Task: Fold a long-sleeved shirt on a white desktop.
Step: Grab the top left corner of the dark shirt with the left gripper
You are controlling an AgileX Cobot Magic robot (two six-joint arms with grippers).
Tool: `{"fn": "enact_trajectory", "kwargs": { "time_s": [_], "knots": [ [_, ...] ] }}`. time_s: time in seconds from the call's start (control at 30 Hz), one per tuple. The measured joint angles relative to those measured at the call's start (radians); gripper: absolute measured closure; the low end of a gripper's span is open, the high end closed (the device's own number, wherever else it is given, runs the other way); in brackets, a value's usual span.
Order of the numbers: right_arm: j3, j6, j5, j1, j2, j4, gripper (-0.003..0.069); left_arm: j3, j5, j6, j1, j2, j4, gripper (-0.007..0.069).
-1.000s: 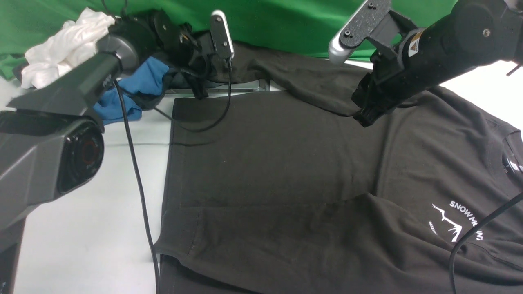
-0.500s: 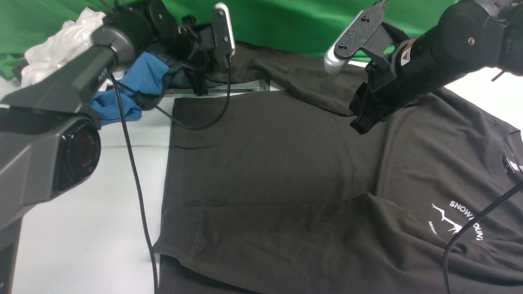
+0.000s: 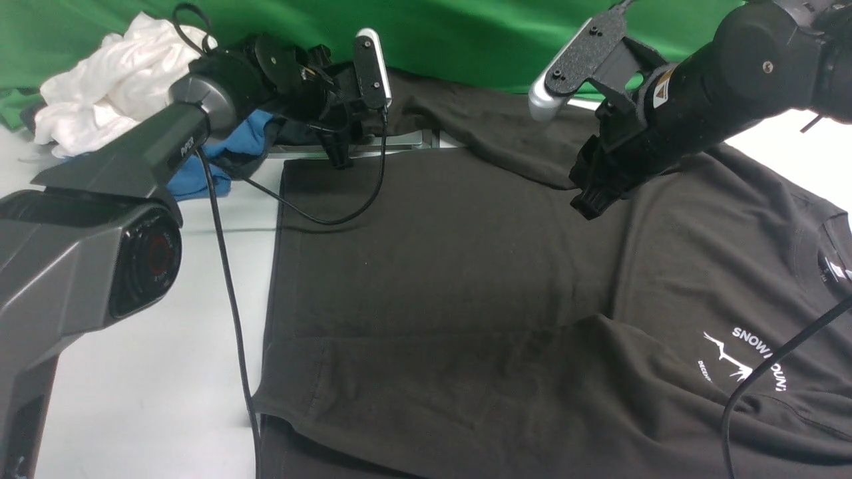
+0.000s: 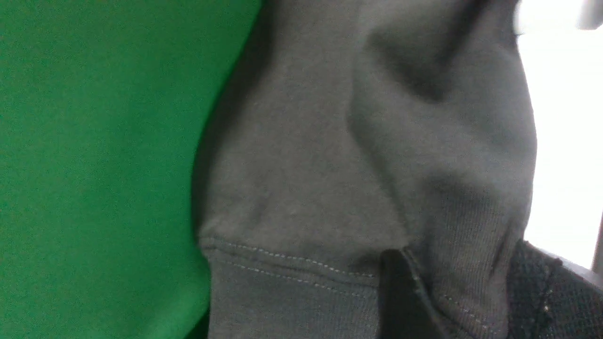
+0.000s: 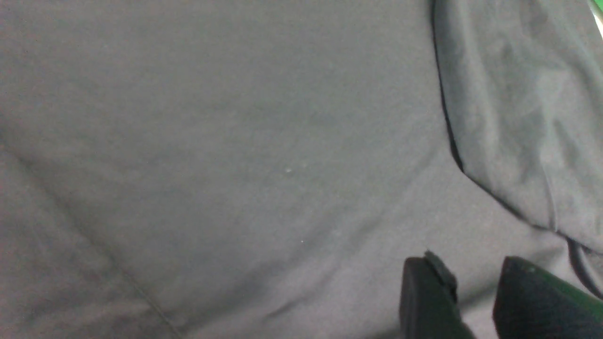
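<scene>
Two grippers of mine hang over the long-sleeved shirt [image 3: 452,266]. My left gripper [image 3: 339,158] stands released, jaws apart, with the ribbed cuff [image 4: 292,296] of the far sleeve [image 3: 492,133] lying loose between the fingers [image 4: 405,301]. That arm is stretched far forward and low, wrist tipped down, so the gripper sits over the hatch [image 3: 426,140] in the bench [image 3: 133,372], at the shirt's far hem corner.

My right gripper [image 3: 589,203] is off to the right of the hatch and nearer to me. Its fingers [image 5: 426,301] are a narrow gap apart with nothing between them. The right arm comes in from the right and slants down, its tips at the near edge of the far sleeve, over the shirt's body. I cannot tell whether they touch the cloth.

The shirt lies spread flat on the bench on my side of the hatch, with its hem to the left, its collar to the right and its white logo [image 3: 739,362] well to the near right. Left of the hatch lie a blue garment [image 3: 193,179] and a white garment [image 3: 113,86]. The green backdrop [image 3: 466,33] hangs beyond it.
</scene>
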Motion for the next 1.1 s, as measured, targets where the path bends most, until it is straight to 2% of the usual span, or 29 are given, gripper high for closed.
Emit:
{"fn": "enact_trajectory", "kwargs": {
  "time_s": [0.23,0.33,0.6,0.77,0.87,1.07,1.1],
  "knots": [
    [0.000,0.000,0.000,0.000,0.000,0.000,0.0420,0.000,0.011,-0.001,0.000,0.004,0.001,0.0530],
    [0.000,0.000,0.001,0.000,0.000,0.000,0.0420,0.000,0.017,-0.001,0.000,0.002,0.001,0.0570],
    [0.000,0.000,0.001,0.000,0.000,0.000,0.0423,0.000,0.023,-0.002,0.000,-0.025,-0.073,0.0584],
    [0.000,0.000,0.001,0.000,0.000,0.000,0.0424,0.000,0.030,-0.002,0.000,-0.030,-0.073,0.0585],
    [0.000,0.000,0.001,0.000,0.002,0.000,0.0421,0.000,0.063,-0.005,0.000,-0.036,-0.061,0.0585],
    [-0.045,0.000,0.048,-0.034,0.049,0.000,0.0386,0.001,0.149,-0.111,0.000,-0.098,0.032,0.0585],
    [-0.084,-0.004,0.074,-0.062,0.090,0.000,0.0363,0.001,0.167,-0.143,0.000,-0.126,0.053,0.0585]
  ]
}}
